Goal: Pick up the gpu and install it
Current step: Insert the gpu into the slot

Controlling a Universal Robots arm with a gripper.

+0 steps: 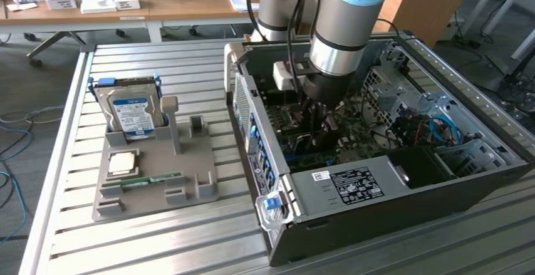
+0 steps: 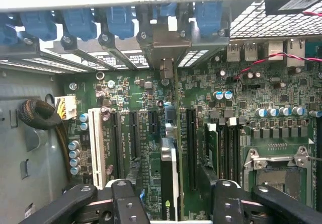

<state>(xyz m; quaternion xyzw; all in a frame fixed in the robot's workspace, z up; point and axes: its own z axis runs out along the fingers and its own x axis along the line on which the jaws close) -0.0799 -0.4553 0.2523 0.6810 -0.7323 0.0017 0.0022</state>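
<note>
Dark gripper (image 2: 168, 204) linkage crosses the wrist view's near edge, jaws apart either side of the gpu (image 2: 169, 176), which stands on edge between them, its long axis running along the motherboard (image 2: 251, 103) slots toward the rear bracket (image 2: 163, 45). Whether the fingertips touch it, or how deep it sits, is hidden. From outside, the arm (image 1: 334, 56) reaches into the computer case (image 1: 468, 181).

The slatted metal table (image 1: 167, 237) carries an open computer case (image 1: 468, 181), where the tool (image 1: 322, 134) reaches in, and beside it a grey holder tray (image 1: 197, 181), seemingly plastic.
</note>
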